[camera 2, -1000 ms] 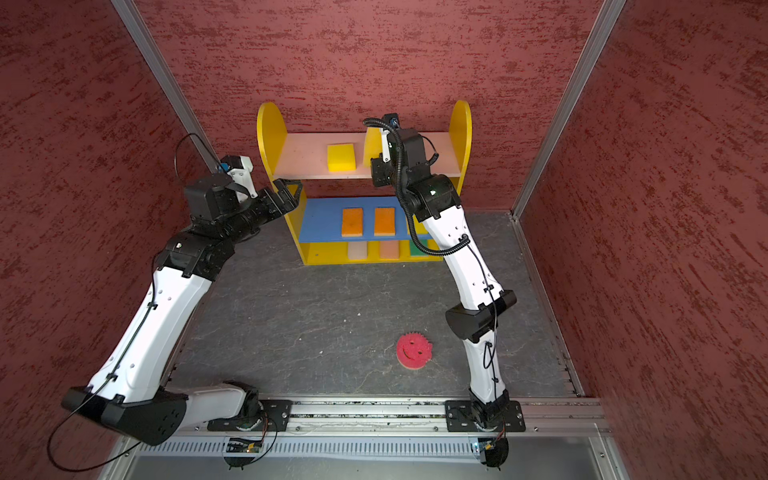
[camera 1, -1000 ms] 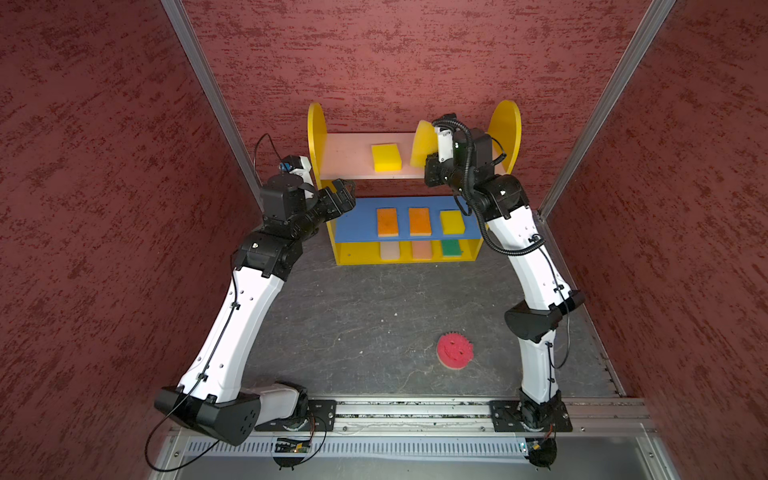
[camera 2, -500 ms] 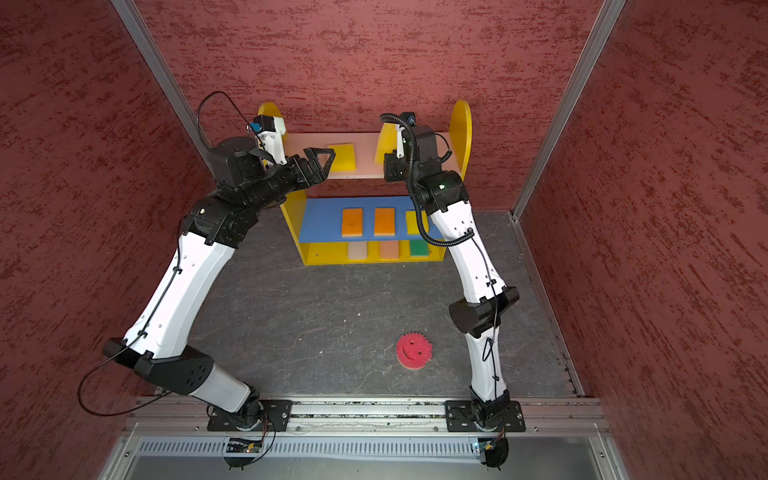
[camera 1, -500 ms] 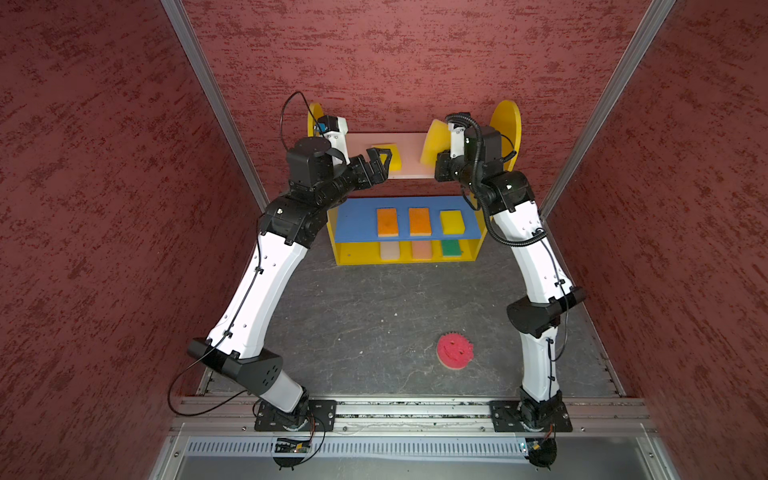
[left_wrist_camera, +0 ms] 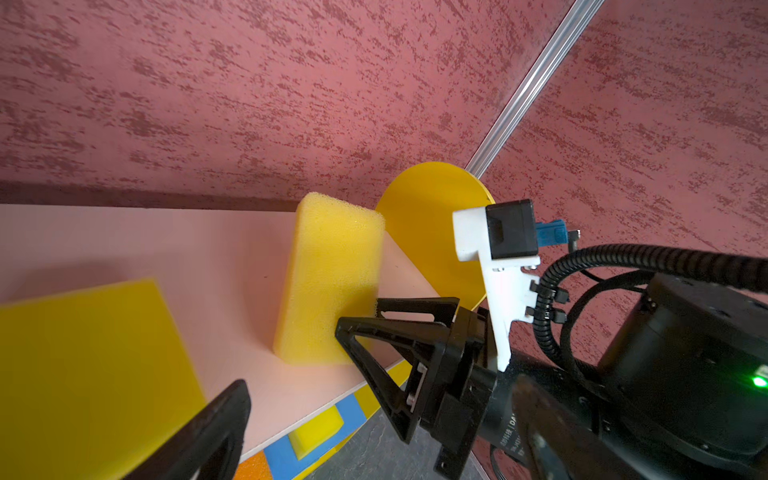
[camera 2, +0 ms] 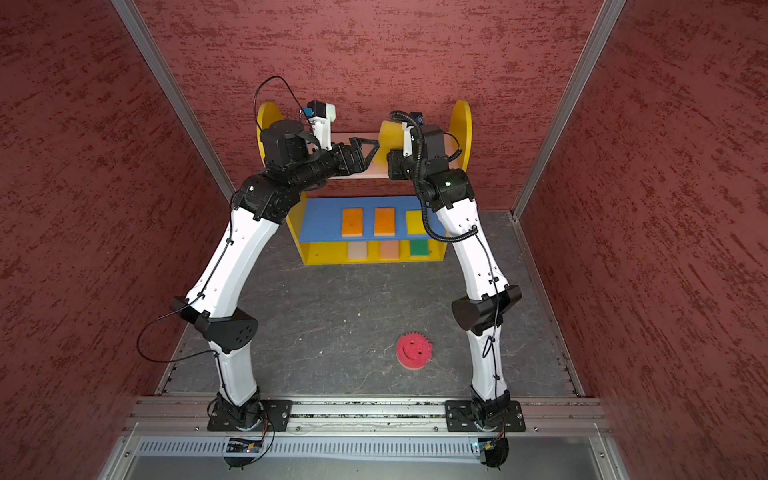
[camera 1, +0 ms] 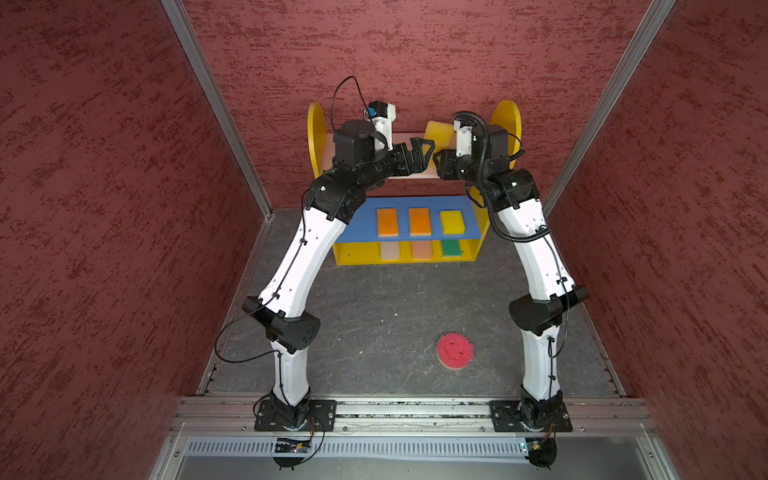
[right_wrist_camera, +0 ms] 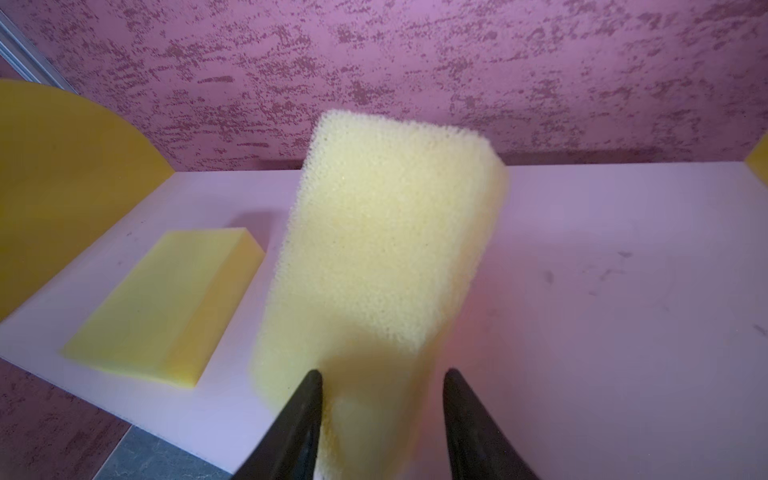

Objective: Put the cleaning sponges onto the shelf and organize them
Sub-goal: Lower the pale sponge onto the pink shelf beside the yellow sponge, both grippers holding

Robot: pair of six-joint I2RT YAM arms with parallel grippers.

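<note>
The shelf [camera 1: 505, 120] stands at the back wall. On its pale pink top board [right_wrist_camera: 582, 291] a yellow sponge [right_wrist_camera: 386, 249] stands on end, slightly tilted. My right gripper [right_wrist_camera: 383, 372] is open around its lower part; one finger touches it and a gap shows beside the other. A second yellow sponge [right_wrist_camera: 166, 307] lies flat on that board. My left gripper [camera 1: 426, 156] hovers open over the board, close to the right gripper, holding nothing. Two orange sponges [camera 1: 387, 221] and a yellow one [camera 1: 451, 221] lie on the blue board. The round red sponge [camera 1: 455, 351] lies on the floor.
Cream [camera 1: 390, 250], peach [camera 1: 421, 249] and green [camera 1: 451, 247] sponges sit on the yellow bottom board. Red textured walls close in on three sides. A metal rail [camera 1: 415, 409] at the front carries both arm bases. Both arms hide most of the top board in both top views.
The right jaws have opened off the upright yellow sponge. The left arm has swung from the shelf's left side across the top board towards the right gripper.
</note>
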